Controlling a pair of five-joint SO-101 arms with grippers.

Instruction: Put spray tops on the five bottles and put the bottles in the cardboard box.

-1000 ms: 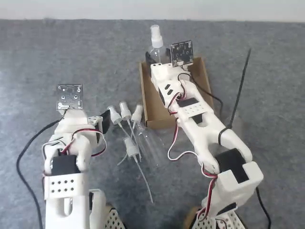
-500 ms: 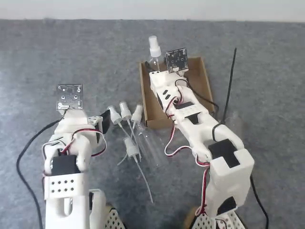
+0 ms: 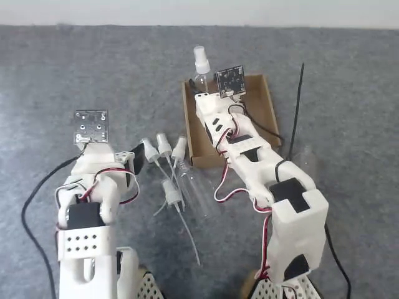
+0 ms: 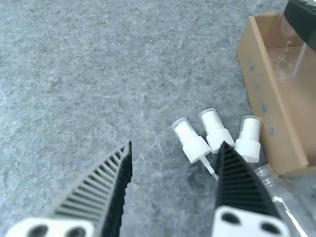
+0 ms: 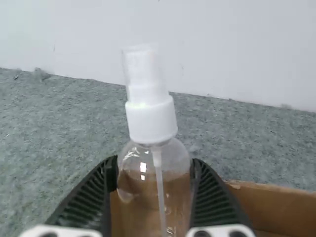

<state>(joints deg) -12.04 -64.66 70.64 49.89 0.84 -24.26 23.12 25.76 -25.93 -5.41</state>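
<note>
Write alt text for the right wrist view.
The right gripper grips an upright clear bottle fitted with a white spray top, above the cardboard box. Grey carpet and a white wall lie behind.

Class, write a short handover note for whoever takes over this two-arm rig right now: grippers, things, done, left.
Right gripper: shut on a capped bottle, upright at the far corner of the cardboard box.
Left gripper: open, over the carpet by three loose spray tops.
A fourth top and uncapped clear bottles lie between the arms.
Done: one bottle capped.
Left: release it in the box, then cap and box the rest.
</note>
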